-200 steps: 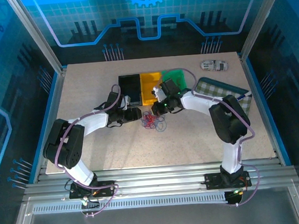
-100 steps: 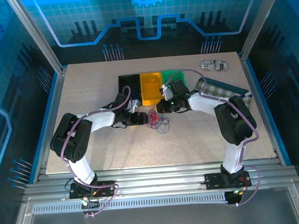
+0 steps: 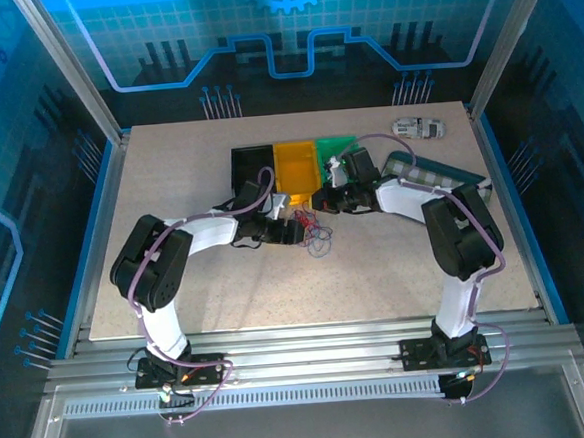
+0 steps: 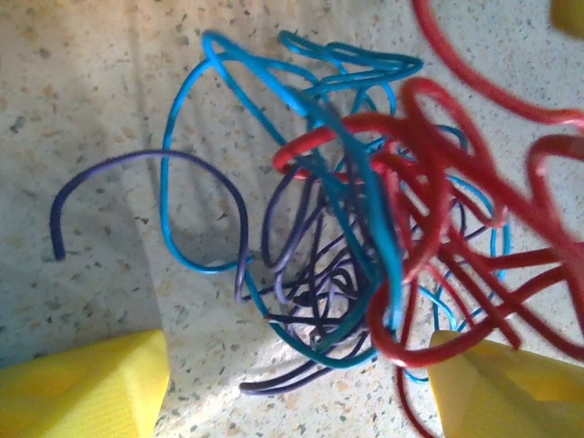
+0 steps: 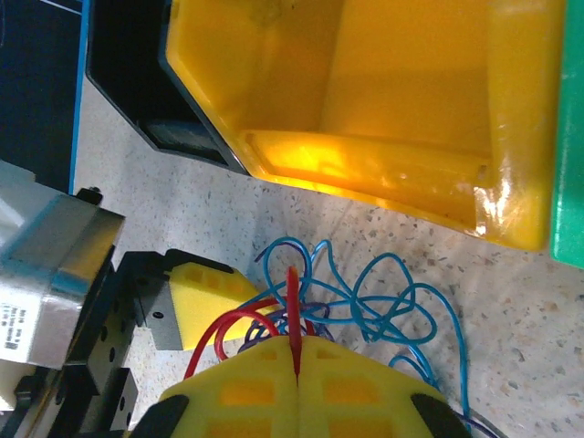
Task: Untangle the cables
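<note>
From above, the cables point(image 3: 315, 234) are a small red-and-blue clump on the counter point(image 3: 169, 177). It sits near the middle, just in front of the yellow bin point(image 3: 296, 167), which stands between the black bin point(image 3: 252, 167) and the green bin point(image 3: 342, 147). At that distance the grips are too small to read.

The right wrist view shows the right gripper point(image 5: 297, 360) clenched, pads pressed together with a red strand of the clump pinched in the seam. The left wrist view shows the left gripper point(image 4: 301, 383) released. Its yellow pads stand wide apart on either side of the tangle, with red loops brushing the right-hand one.

Both arms stretch low and forward. Their forearms angle inward, so the wrists meet over the clump from opposite sides.
</note>
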`<state>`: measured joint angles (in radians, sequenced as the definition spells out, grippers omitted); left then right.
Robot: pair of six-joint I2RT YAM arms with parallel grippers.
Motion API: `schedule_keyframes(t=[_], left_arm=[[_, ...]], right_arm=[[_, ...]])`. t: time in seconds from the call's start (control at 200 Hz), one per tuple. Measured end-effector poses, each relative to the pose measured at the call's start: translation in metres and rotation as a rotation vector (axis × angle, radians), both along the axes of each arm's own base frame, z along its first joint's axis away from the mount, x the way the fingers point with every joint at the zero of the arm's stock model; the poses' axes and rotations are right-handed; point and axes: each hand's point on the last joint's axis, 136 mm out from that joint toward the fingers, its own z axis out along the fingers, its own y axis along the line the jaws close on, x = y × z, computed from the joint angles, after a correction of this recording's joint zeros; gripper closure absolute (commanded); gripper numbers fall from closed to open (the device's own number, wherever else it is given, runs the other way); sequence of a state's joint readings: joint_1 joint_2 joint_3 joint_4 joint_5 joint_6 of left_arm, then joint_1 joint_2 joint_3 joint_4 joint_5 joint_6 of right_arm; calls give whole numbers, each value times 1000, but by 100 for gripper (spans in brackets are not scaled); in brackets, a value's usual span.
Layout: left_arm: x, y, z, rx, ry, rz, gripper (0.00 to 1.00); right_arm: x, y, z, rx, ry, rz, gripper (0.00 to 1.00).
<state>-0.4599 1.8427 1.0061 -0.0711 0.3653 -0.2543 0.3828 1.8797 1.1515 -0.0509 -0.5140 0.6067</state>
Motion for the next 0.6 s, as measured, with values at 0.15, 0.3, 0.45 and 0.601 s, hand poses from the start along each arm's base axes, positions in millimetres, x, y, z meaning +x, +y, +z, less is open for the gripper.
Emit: schedule_keyframes(t=[0.15,0.3,0.45,0.601], left_arm=[[6,-2,-2,-9,14,18,35],[14,1,-9,1,34,55,65],[24,-4,-14,-23,28,74,95],[32,-15,-14,-56,3,81,100]], right_arm=[[-2,1,-4,22,33,-3,100],[-2,2,-2,44,46,-6,100],[-1,-3,-4,48,56,-23,100],[1,-16,-9,37,67,-61,100]])
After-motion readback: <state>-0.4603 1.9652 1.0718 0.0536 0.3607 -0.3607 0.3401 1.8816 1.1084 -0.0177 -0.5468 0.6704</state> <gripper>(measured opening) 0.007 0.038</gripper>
